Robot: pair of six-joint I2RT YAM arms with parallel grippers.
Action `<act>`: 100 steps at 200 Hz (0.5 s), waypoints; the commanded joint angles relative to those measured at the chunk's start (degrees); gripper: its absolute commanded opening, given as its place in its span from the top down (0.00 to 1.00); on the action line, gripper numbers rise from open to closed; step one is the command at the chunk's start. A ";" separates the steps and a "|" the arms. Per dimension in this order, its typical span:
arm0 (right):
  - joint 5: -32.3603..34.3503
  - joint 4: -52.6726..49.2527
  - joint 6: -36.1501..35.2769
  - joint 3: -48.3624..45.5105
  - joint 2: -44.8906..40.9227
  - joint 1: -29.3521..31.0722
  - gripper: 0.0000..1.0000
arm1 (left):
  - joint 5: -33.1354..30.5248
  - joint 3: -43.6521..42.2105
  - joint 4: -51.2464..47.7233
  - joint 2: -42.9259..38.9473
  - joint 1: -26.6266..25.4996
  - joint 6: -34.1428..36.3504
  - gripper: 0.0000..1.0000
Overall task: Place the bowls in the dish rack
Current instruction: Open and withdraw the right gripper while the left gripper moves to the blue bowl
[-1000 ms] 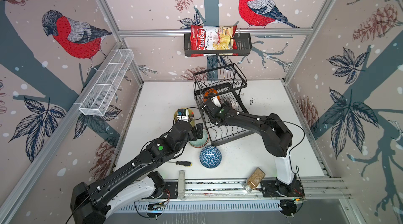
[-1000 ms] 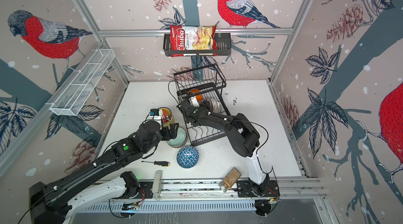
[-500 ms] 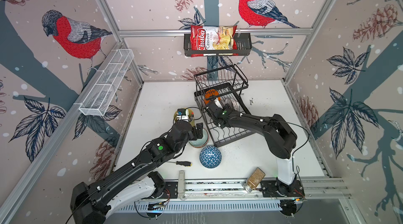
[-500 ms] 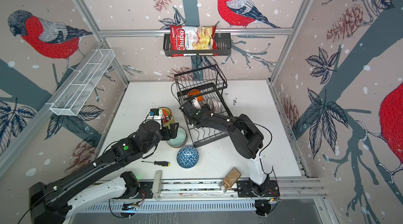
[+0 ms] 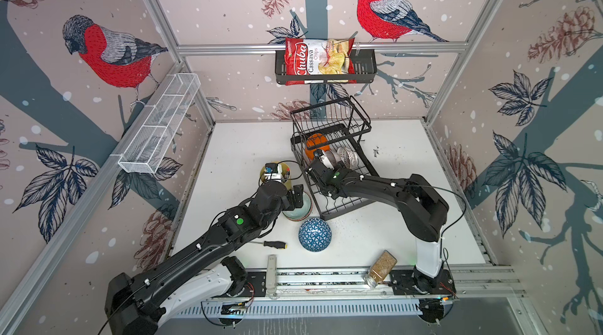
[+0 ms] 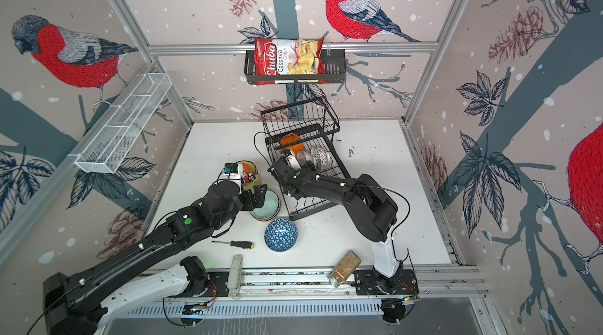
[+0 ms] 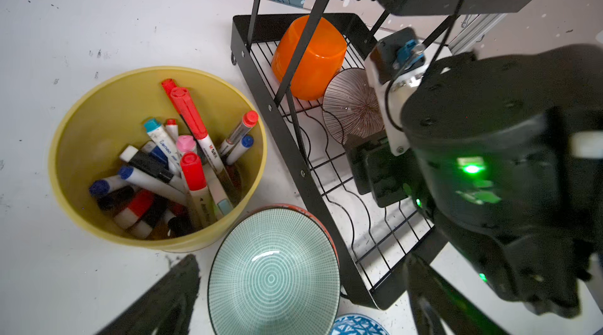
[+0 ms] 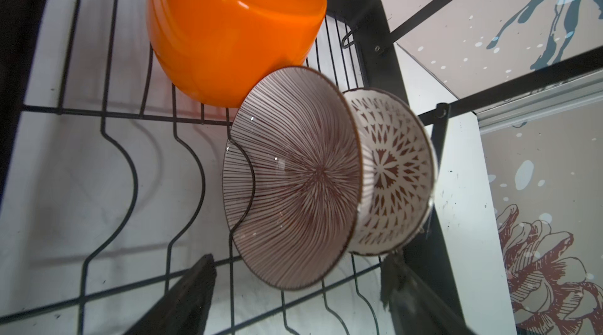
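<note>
1. White wire mesh forms the long shelf [image 5: 160, 124] fixed high on the left wall.
2. A yellow cup [image 7: 98, 114] stands on the worktop [image 5: 248, 147] and holds a heap of marker pens [image 7: 192, 141] with red, blue, pink and black caps, most of them leaning.
3. Just beside the cup, the pale teal bowl [image 7: 273, 274] sits mouth up, close to the side bar of the dish rack [image 7: 303, 167]. The left claw [image 7: 303, 261] hovers over this bowl with its fingers [image 7: 169, 297] spread wide, one to each side, gripping nothing.
4. Nearer the front rail, a screwdriver [image 5: 270, 244] lies flat. To its right, the blue patterned bowl [image 5: 315, 234] rests mouth up on the worktop, apart from the teal one.
5. The rack's lower tray carries three bowls.
   - The orange bowl [image 8: 235, 26] is tipped on its side in the far corner.
   - The striped bowl [image 8: 293, 176] stands on edge in the wavy wires, against the orange one.
   - The lattice bowl [image 8: 391, 170] stands on edge close behind the striped one.
   - The right claw [image 8: 300, 255] is inside the tray in front of the striped bowl, jaws apart and clamped on nothing.
6. On the back wall above the rack, a black basket [image 5: 365, 69] holds a red bag of cassava chips [image 5: 318, 61].
7. A jar of brown grains [image 5: 381, 266] lies on its side at the front rail, to the right.
8. The worktop is white and speckled with dark marks. The walls [image 5: 111, 53] show red-breasted birds, leaves and pine cones, and are framed by aluminium bars.
</note>
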 commanded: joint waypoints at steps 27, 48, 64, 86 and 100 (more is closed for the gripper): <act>-2.37 1.54 1.98 -3.07 -5.94 0.97 0.19 | 2.74 0.07 -3.74 0.24 0.00 -1.01 0.03; -6.07 2.19 2.43 -5.06 -9.16 1.09 0.19 | 4.56 0.08 -5.09 0.45 0.07 -1.12 0.03; -8.89 2.60 2.63 -6.71 -11.52 1.11 0.19 | 6.26 0.05 -6.13 0.71 -0.02 -1.69 0.03; -11.09 3.03 3.48 -9.05 -14.30 1.01 0.19 | 9.40 -0.11 -8.05 1.33 -0.02 -3.41 0.03; -12.43 3.30 4.00 -10.39 -15.98 0.93 0.19 | 10.65 -0.29 -9.41 1.26 -0.41 -4.93 0.05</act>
